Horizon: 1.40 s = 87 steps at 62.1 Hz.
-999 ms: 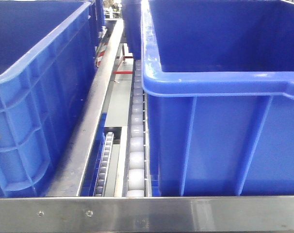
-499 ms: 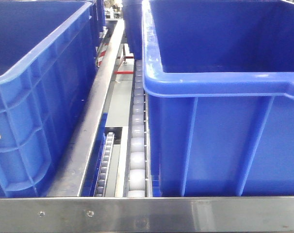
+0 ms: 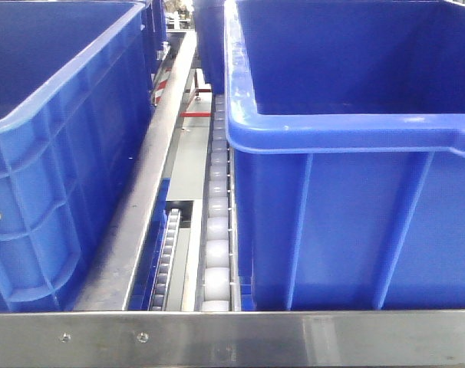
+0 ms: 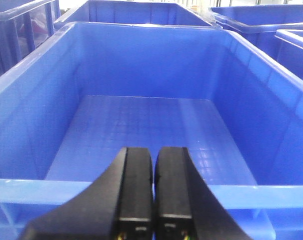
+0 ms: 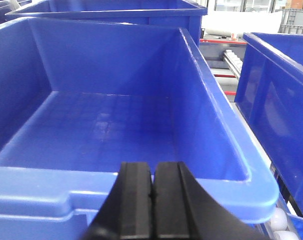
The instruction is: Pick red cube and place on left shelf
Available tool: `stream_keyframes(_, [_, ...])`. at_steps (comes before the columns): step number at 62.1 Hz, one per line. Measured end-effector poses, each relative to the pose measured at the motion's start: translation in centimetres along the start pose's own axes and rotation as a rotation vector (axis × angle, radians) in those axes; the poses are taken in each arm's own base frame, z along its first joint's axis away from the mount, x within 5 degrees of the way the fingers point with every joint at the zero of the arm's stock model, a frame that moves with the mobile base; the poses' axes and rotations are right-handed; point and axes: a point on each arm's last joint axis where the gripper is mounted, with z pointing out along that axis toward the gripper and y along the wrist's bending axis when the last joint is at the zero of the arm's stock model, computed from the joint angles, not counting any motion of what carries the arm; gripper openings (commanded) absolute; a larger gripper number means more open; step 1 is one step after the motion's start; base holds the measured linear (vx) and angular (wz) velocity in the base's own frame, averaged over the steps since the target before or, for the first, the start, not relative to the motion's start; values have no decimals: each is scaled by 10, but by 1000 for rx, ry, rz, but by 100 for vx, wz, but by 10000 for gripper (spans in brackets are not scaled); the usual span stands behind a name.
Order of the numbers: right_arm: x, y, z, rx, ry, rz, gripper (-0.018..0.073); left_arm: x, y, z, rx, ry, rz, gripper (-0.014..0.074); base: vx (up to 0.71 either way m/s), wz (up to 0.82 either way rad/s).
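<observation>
I see nothing shifted since a moment ago — both the left gripper (image 4: 152, 192) and right gripper (image 5: 153, 200) hang closed, empty, above blue crates (image 3: 347, 153).

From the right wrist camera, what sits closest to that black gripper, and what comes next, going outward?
Nearest to the right gripper first:
1. Near rim of the blue crate, directly ahead and below.
2. The crate's smooth floor, farther ahead inside.
3. The crate's far wall, at the back.
4. Another blue crate, beyond that wall.
</observation>
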Motion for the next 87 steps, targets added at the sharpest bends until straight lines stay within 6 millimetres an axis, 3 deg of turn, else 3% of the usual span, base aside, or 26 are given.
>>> stream_keyframes(87, [0, 0, 0, -1, 0, 65, 52, 0, 0, 0, 0, 0, 0, 101, 0, 0])
